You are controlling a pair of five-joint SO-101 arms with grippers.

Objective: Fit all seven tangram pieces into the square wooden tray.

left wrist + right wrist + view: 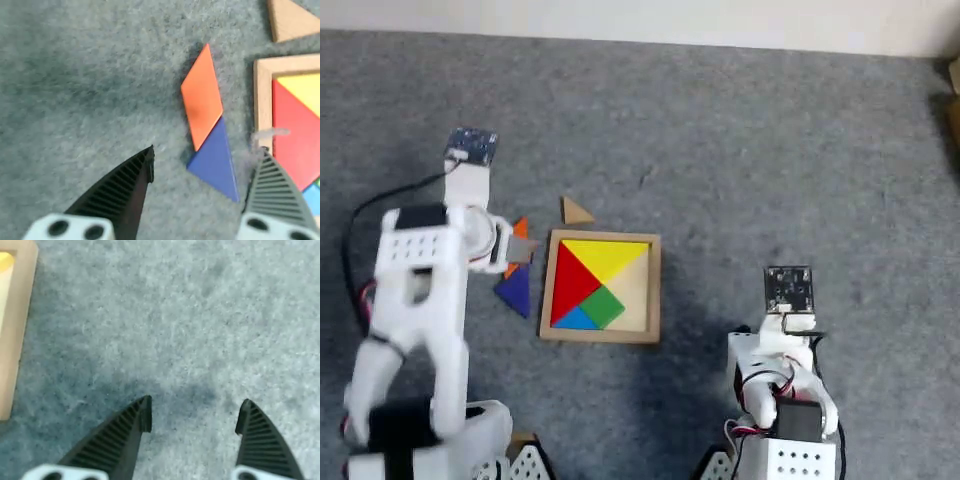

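The square wooden tray (656, 290) lies mid-table and holds a yellow triangle (605, 257), a red triangle (570, 283), a green piece (605, 303) and a light blue piece (576, 319). Its right part is bare wood. An orange parallelogram (201, 103) and a dark blue triangle (215, 161) lie touching on the carpet just left of the tray rim (262, 100). My left gripper (206, 152) hangs open above them, straddling the blue triangle. A tan triangle (577, 211) rests beyond the tray's far left corner. My right gripper (195, 402) is open over bare carpet, right of the tray.
Grey carpet covers the table, with wide free room beyond and to the right of the tray. The right arm (785, 360) stands near the front edge. A tray corner (17, 315) shows in the right wrist view.
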